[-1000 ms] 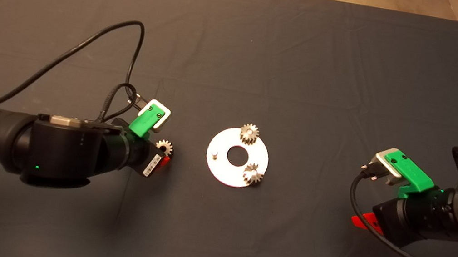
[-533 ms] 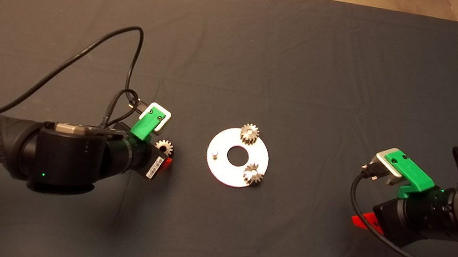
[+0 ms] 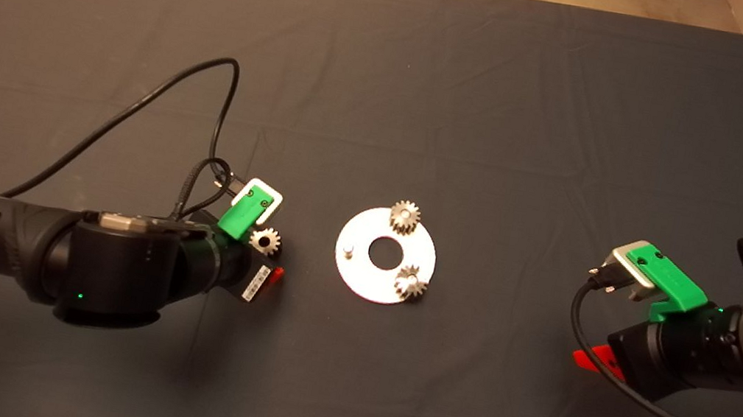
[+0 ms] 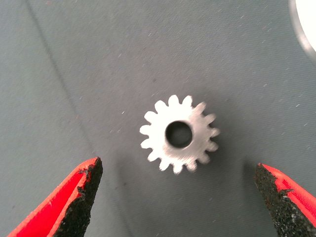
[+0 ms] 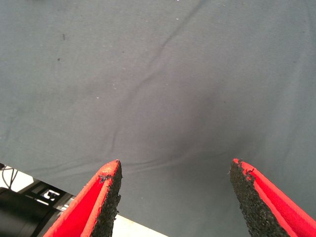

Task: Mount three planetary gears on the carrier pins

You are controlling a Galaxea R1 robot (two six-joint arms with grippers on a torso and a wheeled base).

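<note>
Jaws of the left gripper (image 4: 177, 197) are being held apart around a loose planetary gear (image 4: 179, 134) beside the disc (image 3: 360, 283); right gripper (image 5: 175, 197) jaws likewise apart.

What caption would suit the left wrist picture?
Open left gripper poised over a loose planetary gear lying flat on the dark mat.

Warm dim overhead light — soft shadows under arms; glare on disc (image 3: 385, 256); wrist views sharp.
</note>
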